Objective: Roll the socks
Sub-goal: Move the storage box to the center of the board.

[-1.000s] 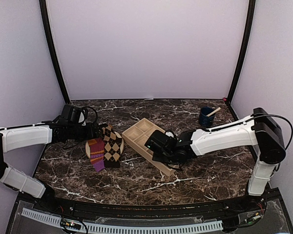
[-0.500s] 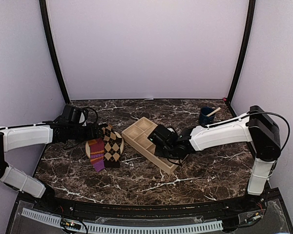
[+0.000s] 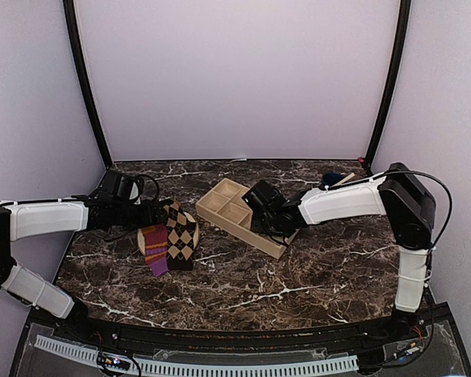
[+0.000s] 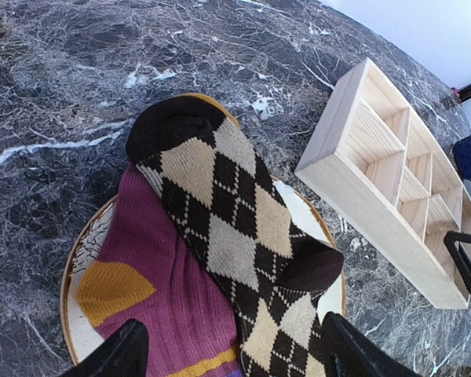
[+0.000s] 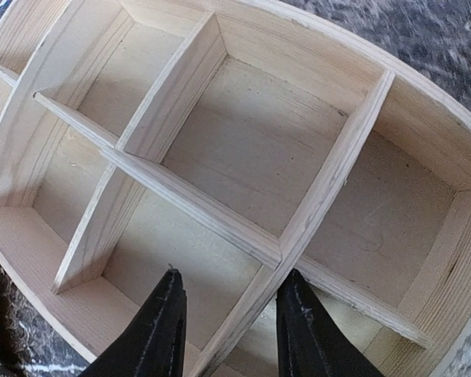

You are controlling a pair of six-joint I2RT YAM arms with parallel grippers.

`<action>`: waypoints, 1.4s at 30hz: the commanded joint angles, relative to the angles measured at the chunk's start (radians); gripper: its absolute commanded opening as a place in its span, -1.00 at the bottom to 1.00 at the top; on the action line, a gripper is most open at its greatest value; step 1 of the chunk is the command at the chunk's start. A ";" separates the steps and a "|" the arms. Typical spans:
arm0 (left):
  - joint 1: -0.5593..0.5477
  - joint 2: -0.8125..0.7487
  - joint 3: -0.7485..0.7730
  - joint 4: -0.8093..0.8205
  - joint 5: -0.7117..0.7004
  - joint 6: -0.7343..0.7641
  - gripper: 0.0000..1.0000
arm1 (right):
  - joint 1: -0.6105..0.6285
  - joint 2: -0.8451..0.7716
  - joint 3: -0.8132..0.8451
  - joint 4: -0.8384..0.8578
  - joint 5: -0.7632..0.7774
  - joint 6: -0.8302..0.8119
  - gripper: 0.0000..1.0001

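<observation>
Soft, light and limp, the argyle sock (image 4: 235,236) and magenta sock (image 4: 165,290) lie overlapped on a plate (image 4: 82,251) just ahead of the wide-spread left jaws, probably best pinched at a toe, while the right jaws, part-spread, straddle a wooden tray's (image 5: 251,149) divider.

Top view: bright, even, soft light from above. Pale walls (image 3: 235,78) read lilac. Shadows are weak and soft-edged. Dull sheen on the dark marble table (image 3: 314,275). Edges bow slightly.
Left wrist view: socks (image 4: 220,236) crisp, knit legible. Blown-out white at the upper right corner. Left gripper fingers (image 4: 118,353) soft and dark at the bottom edge.
Right wrist view: warm and bright, wood grain sharp. Wide-lens bend curves the tray (image 5: 243,157) rims. Right gripper fingers (image 5: 157,330) black, slightly blurred.
</observation>
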 commanded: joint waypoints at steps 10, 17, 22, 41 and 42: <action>-0.003 0.039 0.015 0.023 0.029 -0.006 0.55 | -0.148 0.225 0.282 -0.020 -0.132 -0.460 -0.53; -0.004 0.066 0.034 0.028 0.053 -0.012 0.54 | -0.191 0.284 0.395 -0.031 -0.105 -0.596 -0.54; -0.003 0.076 0.039 0.034 0.072 -0.011 0.53 | -0.229 0.326 0.468 0.002 -0.082 -0.648 -0.54; -0.003 0.034 0.035 0.005 0.072 -0.019 0.50 | -0.201 0.237 0.550 -0.018 0.031 -0.758 0.03; -0.003 0.030 0.038 0.001 0.069 -0.018 0.50 | -0.190 0.219 0.543 -0.018 0.043 -0.767 0.06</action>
